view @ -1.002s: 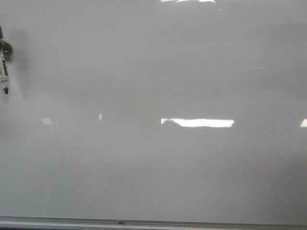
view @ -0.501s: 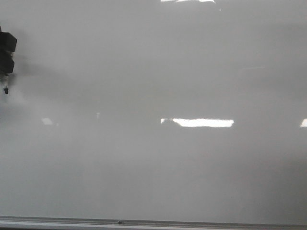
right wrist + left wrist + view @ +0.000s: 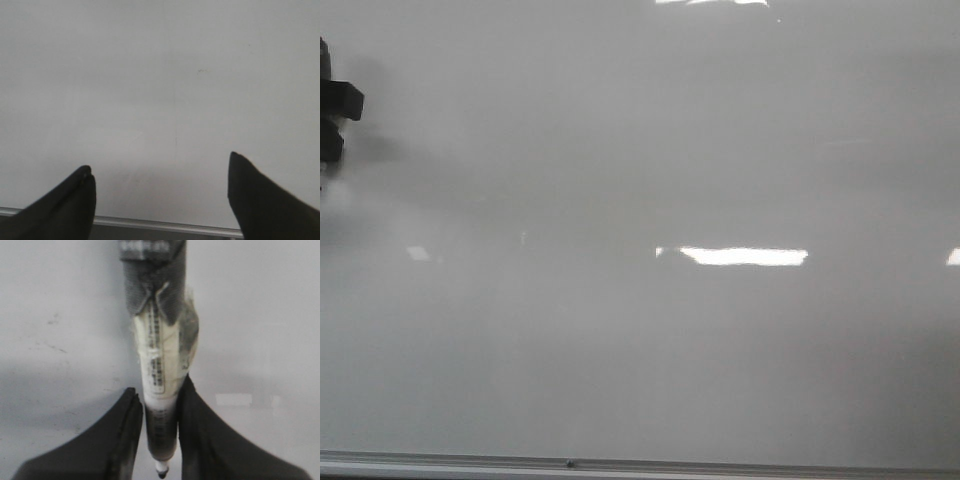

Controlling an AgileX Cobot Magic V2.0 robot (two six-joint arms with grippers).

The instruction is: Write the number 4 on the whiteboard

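The whiteboard (image 3: 650,200) fills the front view, glossy grey-white, with bright glare patches across its middle and a silver frame edge (image 3: 620,465) along the bottom. No stroke of the number 4 shows anywhere on it. At the far left edge of the front view only a dark part of the left gripper (image 3: 332,115) comes into view, casting a soft shadow on the board. In the left wrist view the left gripper (image 3: 160,440) has its two black fingers (image 3: 125,435) pressed against both sides of a marker (image 3: 160,390), whose white labelled barrel is wrapped in grey fabric at its upper end; its tip seems close to the board, though contact cannot be judged. In the right wrist view the right gripper (image 3: 160,195) holds its fingers (image 3: 70,205) spread wide with nothing between them, near the frame edge (image 3: 165,225).
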